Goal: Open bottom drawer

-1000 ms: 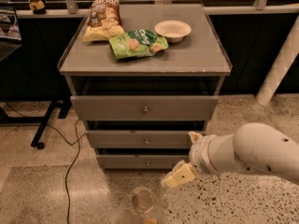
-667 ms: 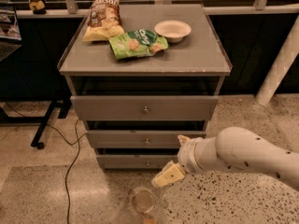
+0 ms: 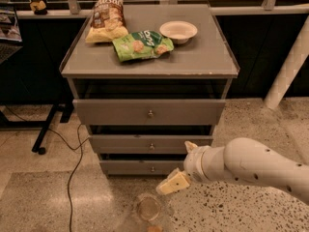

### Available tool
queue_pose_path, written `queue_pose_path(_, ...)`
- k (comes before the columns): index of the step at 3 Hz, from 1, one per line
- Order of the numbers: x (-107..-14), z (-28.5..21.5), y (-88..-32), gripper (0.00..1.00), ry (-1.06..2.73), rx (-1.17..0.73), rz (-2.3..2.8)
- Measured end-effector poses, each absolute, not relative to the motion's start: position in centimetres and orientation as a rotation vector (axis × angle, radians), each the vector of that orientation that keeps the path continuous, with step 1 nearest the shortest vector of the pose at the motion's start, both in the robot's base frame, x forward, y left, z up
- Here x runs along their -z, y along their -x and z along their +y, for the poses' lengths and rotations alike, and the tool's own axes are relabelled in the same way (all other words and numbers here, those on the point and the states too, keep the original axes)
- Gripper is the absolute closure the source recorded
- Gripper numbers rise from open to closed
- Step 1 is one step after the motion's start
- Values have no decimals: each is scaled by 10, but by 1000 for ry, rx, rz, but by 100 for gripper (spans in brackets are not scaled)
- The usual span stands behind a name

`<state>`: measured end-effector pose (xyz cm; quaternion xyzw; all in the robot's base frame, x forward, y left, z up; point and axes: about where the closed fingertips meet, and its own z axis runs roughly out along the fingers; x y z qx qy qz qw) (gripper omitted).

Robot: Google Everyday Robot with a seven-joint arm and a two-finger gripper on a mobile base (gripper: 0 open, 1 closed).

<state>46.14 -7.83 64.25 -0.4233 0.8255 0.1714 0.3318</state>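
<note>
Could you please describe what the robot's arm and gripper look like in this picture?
The arm is a thick, smooth white tube of rounded segments, dotted with a few small dark spots, ending in a ringed wrist collar. The gripper, low in front of the slim grey flat-fronted bottom drawer, is a pale cream-yellow, wedge-shaped piece. No cables or lettering show.

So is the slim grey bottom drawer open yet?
Looks shut: the slim grey bottom drawer shows nothing of its inside, and the gripper hangs right of its small round metal knob.
</note>
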Motion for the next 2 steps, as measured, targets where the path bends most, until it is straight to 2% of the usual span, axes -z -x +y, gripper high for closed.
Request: queue_pose_path(2,-592,-68,-493,0,1010,-489,2146)
